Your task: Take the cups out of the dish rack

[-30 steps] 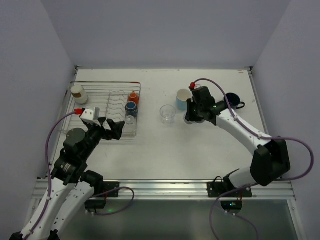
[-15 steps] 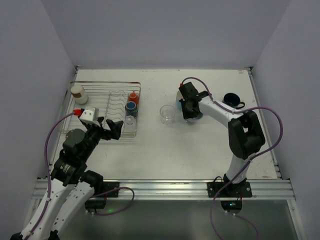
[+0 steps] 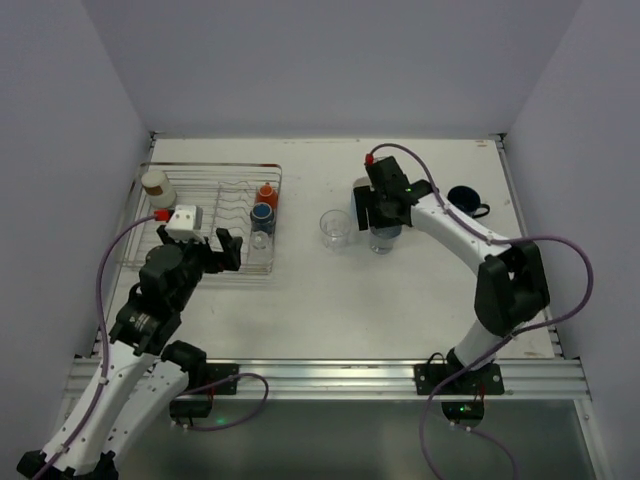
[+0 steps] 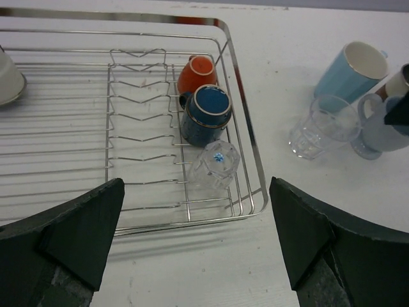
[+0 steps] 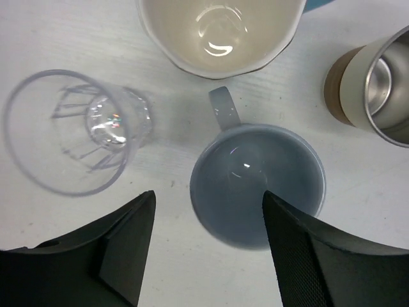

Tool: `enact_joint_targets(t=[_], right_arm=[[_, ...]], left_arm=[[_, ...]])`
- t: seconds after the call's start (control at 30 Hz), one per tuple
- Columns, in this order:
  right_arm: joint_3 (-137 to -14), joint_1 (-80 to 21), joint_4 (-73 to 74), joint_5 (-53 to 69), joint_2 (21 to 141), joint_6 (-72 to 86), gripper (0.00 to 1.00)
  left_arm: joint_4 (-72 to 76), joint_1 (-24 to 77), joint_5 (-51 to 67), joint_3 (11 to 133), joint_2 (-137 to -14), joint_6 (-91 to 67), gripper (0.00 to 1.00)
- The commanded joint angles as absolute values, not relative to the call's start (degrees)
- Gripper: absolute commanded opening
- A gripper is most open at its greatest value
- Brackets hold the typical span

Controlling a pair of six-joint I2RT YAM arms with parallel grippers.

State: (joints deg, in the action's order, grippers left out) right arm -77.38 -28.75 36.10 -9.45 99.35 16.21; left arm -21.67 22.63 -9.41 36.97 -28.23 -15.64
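Observation:
The silver wire dish rack (image 3: 170, 262) lies at the left. Its right end holds an orange cup (image 4: 195, 71), a navy cup (image 4: 206, 112) and a clear glass (image 4: 214, 163) turned upside down. My left gripper (image 4: 197, 217) hovers open just before the rack's near edge, nothing between its fingers. On the table stand a clear glass (image 5: 77, 131), a light blue cup (image 5: 220, 29), a metallic tumbler (image 5: 377, 89) and a grey-blue mug (image 5: 259, 185). My right gripper (image 5: 208, 217) is open above the grey-blue mug, its fingers clear of the rim.
A cream cup (image 3: 155, 185) sits in the rack's far left corner. A navy mug (image 3: 467, 200) stands on the table at the far right. Bare white table stretches between the rack and the arm bases. Walls close in on three sides.
My right gripper has opened and let go of the grey-blue mug, which now stands beside the clear glass. The left gripper has edged closer to the rack.

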Motion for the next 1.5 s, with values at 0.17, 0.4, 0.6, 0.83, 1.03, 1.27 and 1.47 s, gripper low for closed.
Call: enact_joint_targets(t=[0.17, 0.4, 0.6, 0.83, 1.03, 1.27, 1.47], right_arm=[[-64.97, -31.55, 25.24, -2.12, 71.75, 18.45, 0.91], [-45.65, -33.05, 9.08, 5.18, 53.38, 23.11, 0.94], [-38.34, -33.14, 4.06, 7.72, 48.26, 25.31, 0.94], [-36.56, -33.14, 1.06, 11.77, 48.6, 25.93, 0.94], [-35.6, -33.31, 0.35, 13.88, 49.66, 26.19, 0.94], [-34.98, -33.31, -1.41, 14.76, 49.66, 25.93, 0.94], [-35.6, -33.31, -1.32, 15.47, 50.98, 25.75, 0.94]], left_arm=[[-19.96, 22.68, -19.51, 47.71, -42.96, -21.53, 1.0], [-13.71, 14.7, -24.27, 56.24, -61.68, -22.14, 1.0], [-8.96, 0.1, -20.92, 60.46, -74.69, -22.24, 1.0], [-3.62, -8.08, -17.06, 63.89, -88.4, -20.57, 1.0], [-1.05, -11.6, -18.01, 67.84, -95.08, -17.76, 1.0], [2.37, -13.54, -16.35, 72.59, -102.03, -14.5, 1.0], [3.34, -13.71, -15.82, 76.02, -107.05, -12.92, 1.0]])
